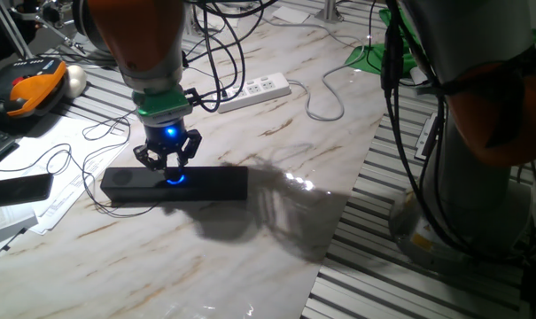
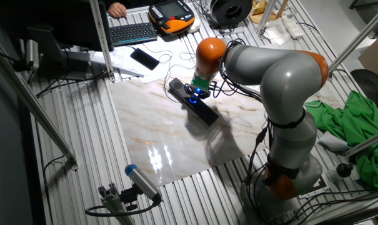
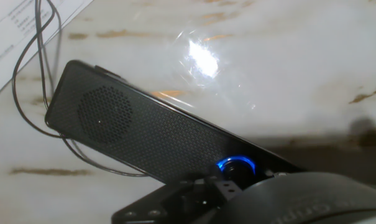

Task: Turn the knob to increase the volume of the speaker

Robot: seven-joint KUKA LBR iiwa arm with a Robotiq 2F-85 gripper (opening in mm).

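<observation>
On the marble desk [image 1: 250, 257], the speaker [image 1: 126, 184] is lying flat near its left part; the knob [image 1: 175, 177], glowing blue at mid-bar, is being straddled by the gripper [image 1: 167, 165]; whether the jaws are pinching it cannot be told; a thin cable [image 3: 32, 93] is being seen looping beside the bar's end.

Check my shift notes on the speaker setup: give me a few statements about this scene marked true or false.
1. The gripper is directly above the knob. True.
2. The speaker stands upright on one end. False: it lies flat on the marble tabletop.
3. The knob glows red. False: it glows blue.
4. A white power strip lies on the tabletop beyond the speaker. True.
</observation>
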